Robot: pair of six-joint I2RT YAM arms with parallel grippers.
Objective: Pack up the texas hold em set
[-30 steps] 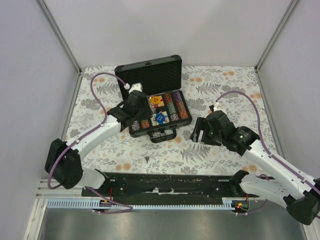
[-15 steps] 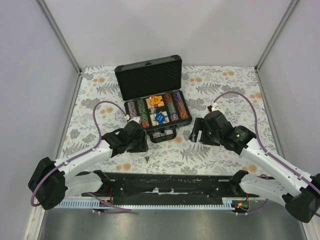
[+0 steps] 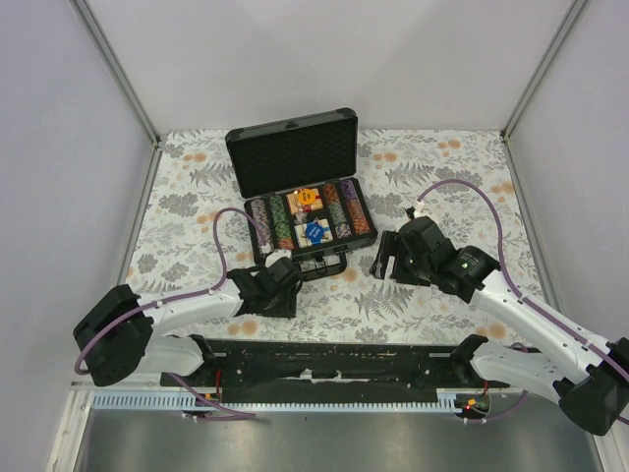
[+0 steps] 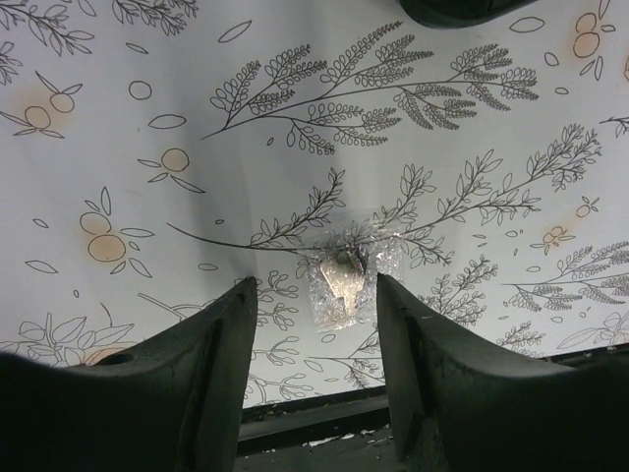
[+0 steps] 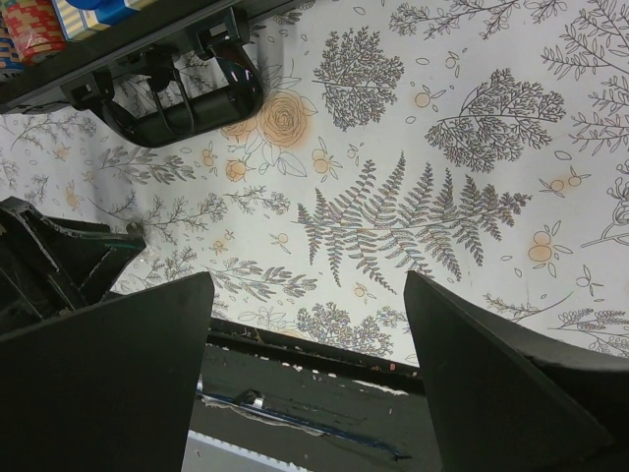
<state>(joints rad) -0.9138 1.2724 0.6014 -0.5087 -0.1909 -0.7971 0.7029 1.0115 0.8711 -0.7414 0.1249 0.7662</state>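
Note:
The black case [image 3: 295,152] stands open at the back middle, its lid up and rows of striped chips [image 3: 339,211] in the foam. A blue card deck [image 3: 314,232] and a red one [image 3: 307,199] lie among them. The case's handle [image 5: 182,98] faces the near edge. My left gripper [image 3: 279,297] is open, low over the cloth in front of the case. In the left wrist view a small clear bag with a metal key [image 4: 344,280] lies just ahead of the left gripper [image 4: 316,285], between the fingertips. My right gripper [image 3: 383,261] is open and empty, right of the handle; it also shows in the right wrist view [image 5: 307,280].
A floral cloth [image 3: 442,177] covers the table. The black base rail [image 3: 334,359] runs along the near edge. Grey walls close in the back and both sides. The left arm's wrist [image 5: 49,265] shows at the left of the right wrist view.
My left gripper has pulled back from the case's left chip rows to the near cloth in front of the handle, over the key bag. The right arm has hardly moved.

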